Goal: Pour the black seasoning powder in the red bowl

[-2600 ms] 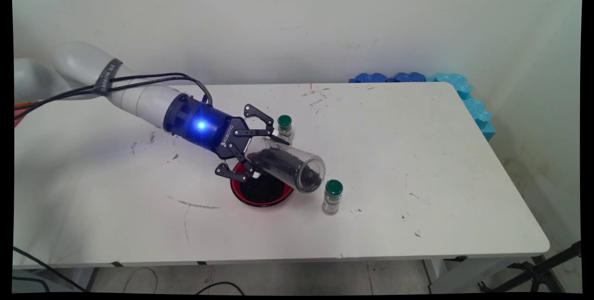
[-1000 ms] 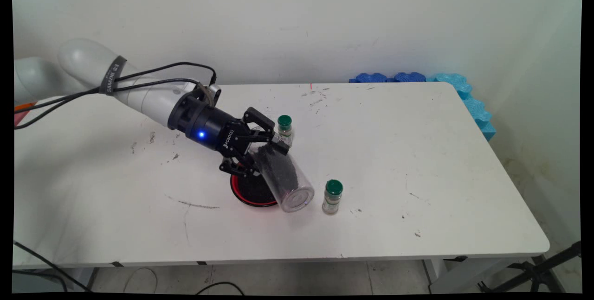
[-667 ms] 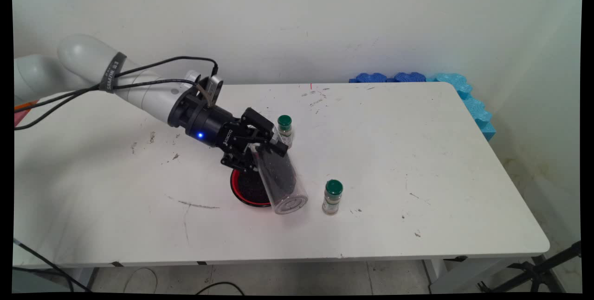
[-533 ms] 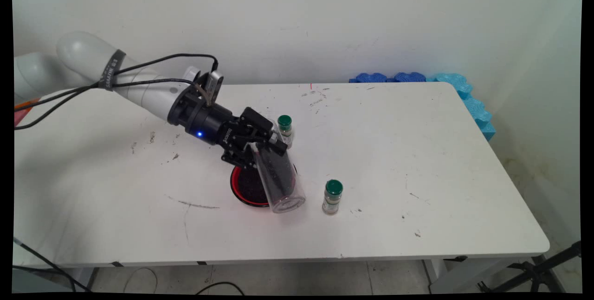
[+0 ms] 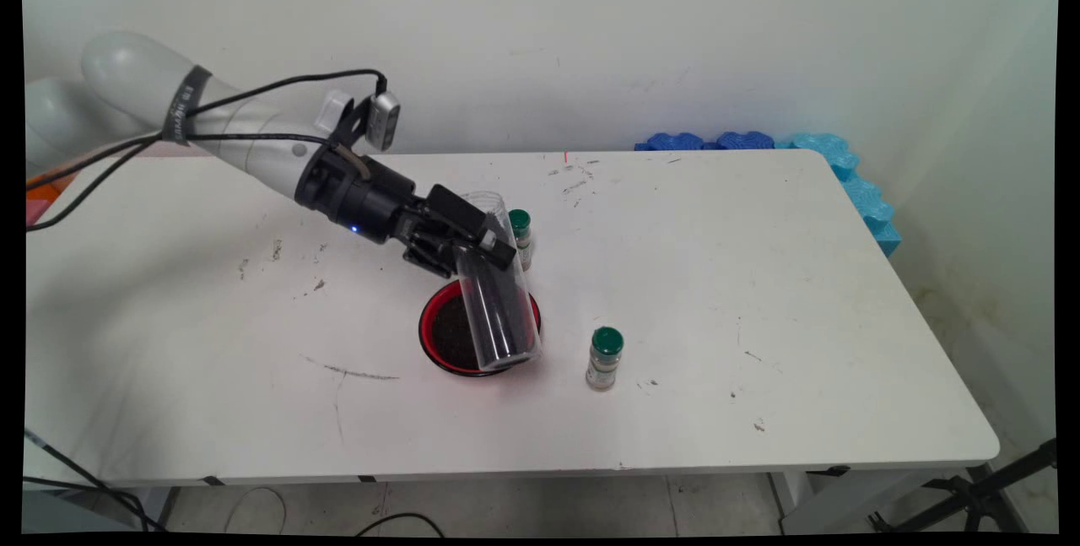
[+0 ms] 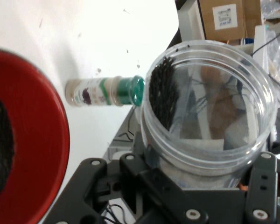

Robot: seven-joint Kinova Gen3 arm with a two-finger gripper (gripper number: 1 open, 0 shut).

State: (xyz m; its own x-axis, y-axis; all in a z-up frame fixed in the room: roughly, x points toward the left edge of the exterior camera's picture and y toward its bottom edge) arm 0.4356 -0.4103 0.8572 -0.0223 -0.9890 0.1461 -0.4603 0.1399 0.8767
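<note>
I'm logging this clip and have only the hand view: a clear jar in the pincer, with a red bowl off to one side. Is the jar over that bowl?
Observer: Yes. In the main view the clear jar is gripped near its upper end by the pincer. It is tilted, with its lower end over the right half of the red bowl.
Operator: The green-capped bottle looks sideways here. Has it fallen?
Observer: No. There are two, and both the near bottle and the far bottle stand upright on the table.
Operator: Does the jar touch either?
Observer: The near bottle stands apart, to the right of the bowl. The far bottle is partly hidden behind the jar, so I cannot tell whether they touch.
</note>
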